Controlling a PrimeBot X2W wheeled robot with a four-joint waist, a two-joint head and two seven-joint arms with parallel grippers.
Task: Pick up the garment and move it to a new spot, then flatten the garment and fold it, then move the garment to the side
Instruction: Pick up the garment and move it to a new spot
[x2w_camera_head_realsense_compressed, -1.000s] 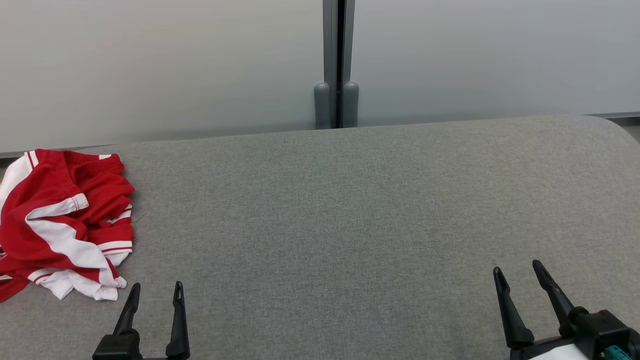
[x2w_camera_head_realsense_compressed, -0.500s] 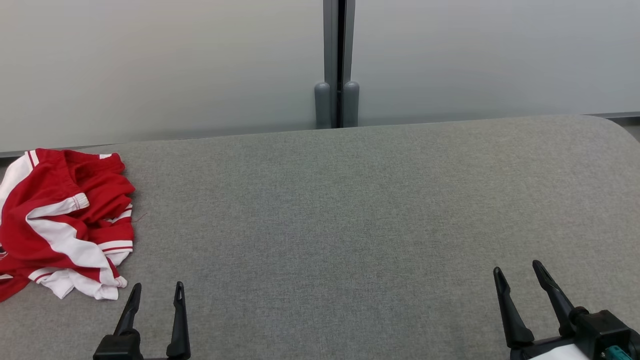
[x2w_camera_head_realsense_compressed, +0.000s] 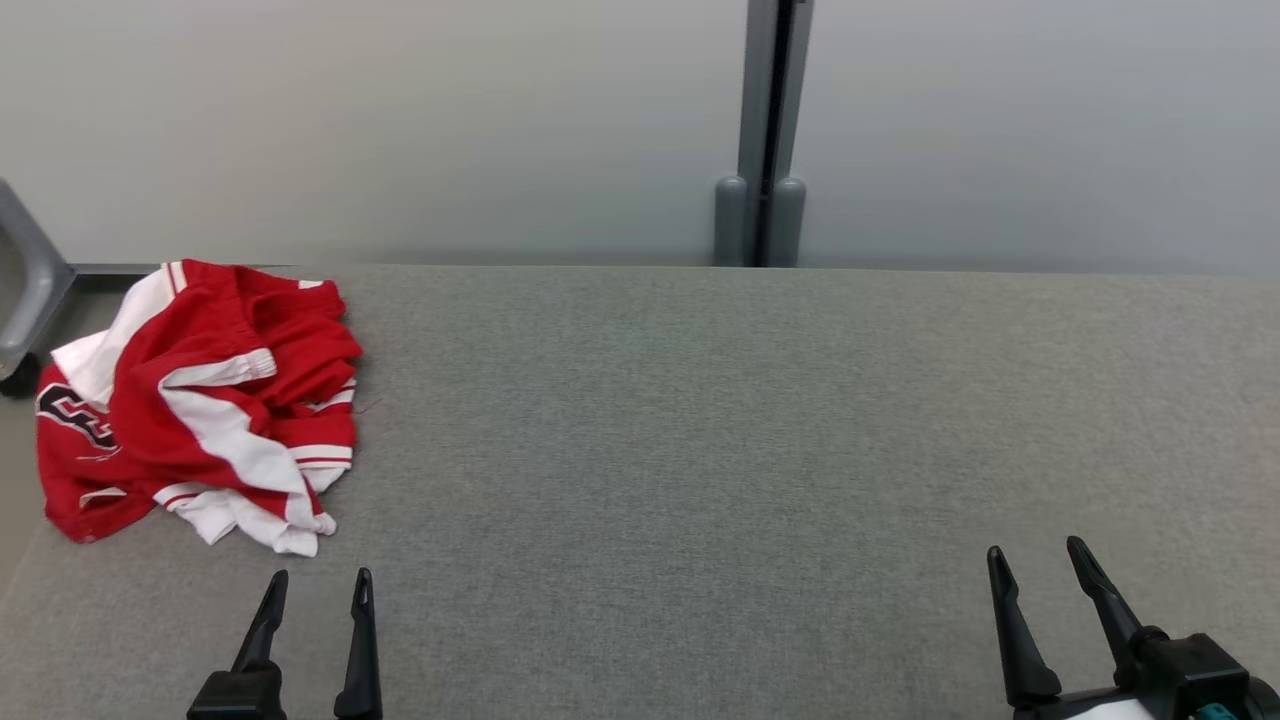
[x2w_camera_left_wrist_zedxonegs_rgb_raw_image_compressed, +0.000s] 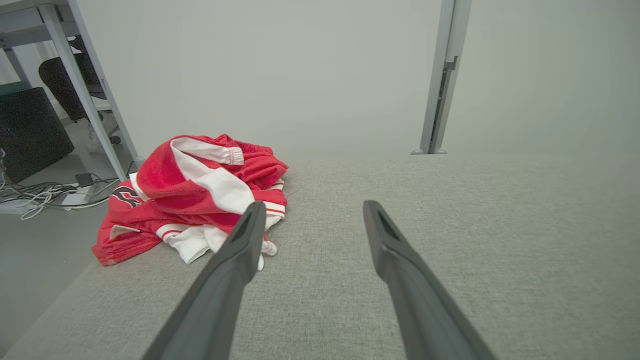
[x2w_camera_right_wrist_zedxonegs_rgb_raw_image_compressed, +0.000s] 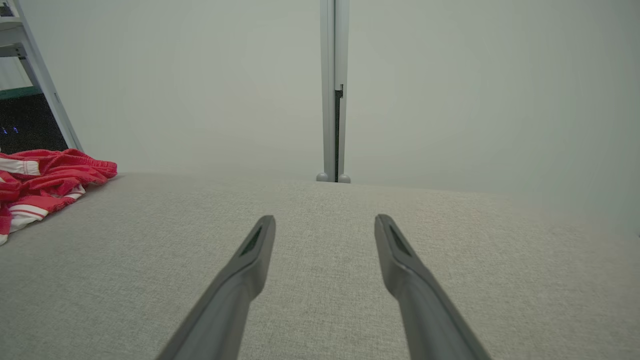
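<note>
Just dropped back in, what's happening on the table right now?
Nothing is held yet. A crumpled red and white garment lies at the left end of the grey padded table. The left claw is open just short of it, not touching; the right claw is open far to the right, over bare surface. The pick-up has not begun.

The garment runs off the right wrist view's left edge, its black print out of view.
</note>
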